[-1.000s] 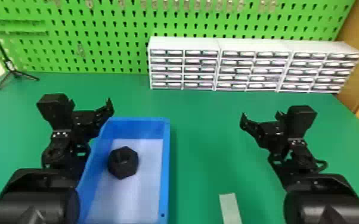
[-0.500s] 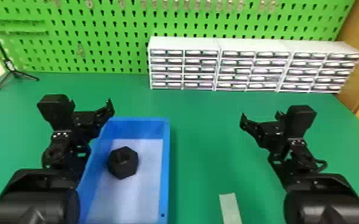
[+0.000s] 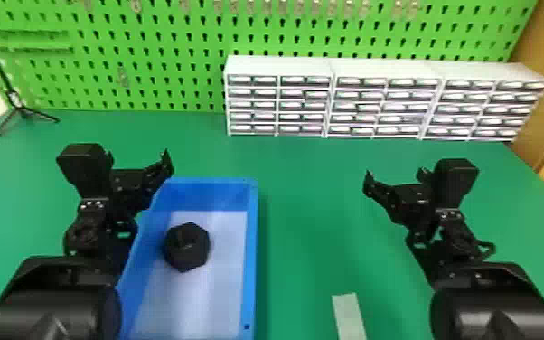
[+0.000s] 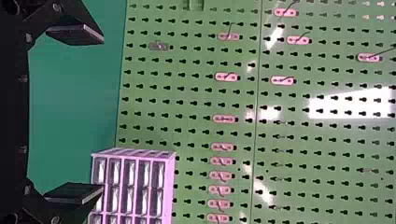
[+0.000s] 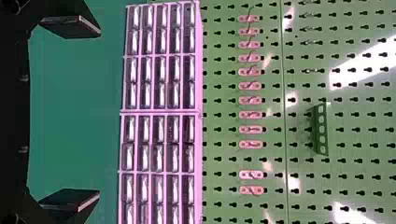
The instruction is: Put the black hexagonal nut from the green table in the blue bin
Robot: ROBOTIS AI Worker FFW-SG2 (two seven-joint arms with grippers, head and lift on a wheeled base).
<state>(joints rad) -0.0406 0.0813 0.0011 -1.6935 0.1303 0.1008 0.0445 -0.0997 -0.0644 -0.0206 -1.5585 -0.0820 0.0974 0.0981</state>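
The black hexagonal nut [image 3: 187,249] lies inside the blue bin [image 3: 251,253] on the green desk [image 3: 311,203], with the left gripper [image 3: 139,160] near the bin's far left corner, the right gripper [image 3: 395,177] well apart from it, and white drawer units [image 3: 280,67] before a green pegboard [image 3: 158,54]

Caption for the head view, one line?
Black hexagonal nut inside the blue bin, between two open grippers, left and right.

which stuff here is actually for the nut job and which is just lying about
For the job:
- black hexagonal nut, inside the blue bin
- green table
- left gripper and right gripper

Just about:
- white drawer units
- pale strip
- green pegboard
- tripod stand
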